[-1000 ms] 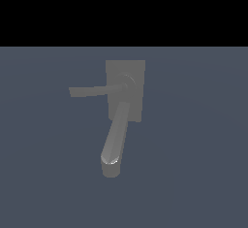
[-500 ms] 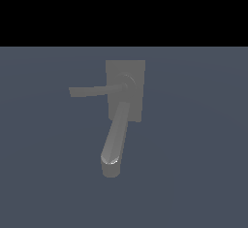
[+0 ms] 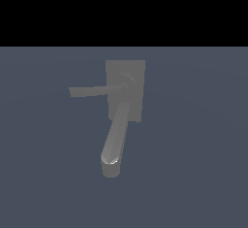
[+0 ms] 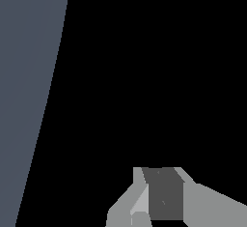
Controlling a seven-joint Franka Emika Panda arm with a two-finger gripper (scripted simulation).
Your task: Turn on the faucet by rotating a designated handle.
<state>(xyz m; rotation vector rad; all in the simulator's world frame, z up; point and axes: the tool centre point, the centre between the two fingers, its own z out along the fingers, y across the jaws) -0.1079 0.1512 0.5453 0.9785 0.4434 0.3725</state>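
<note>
Exterior view alone shows the faucet [image 3: 125, 93] and handle [image 3: 92, 91]; wrist view shows jaws, seemingly clenched.

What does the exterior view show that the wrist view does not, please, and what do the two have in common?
Only the exterior view shows the faucet: its flat base plate, its thick spout running toward the camera, and its thin handle pointing to the exterior view's left. No arm appears there. Only the wrist view shows the gripper, at the edge of the picture against black; whether it is open or shut cannot be told, and no faucet is in sight. Both share the plain blue-grey floor and a black background.
</note>
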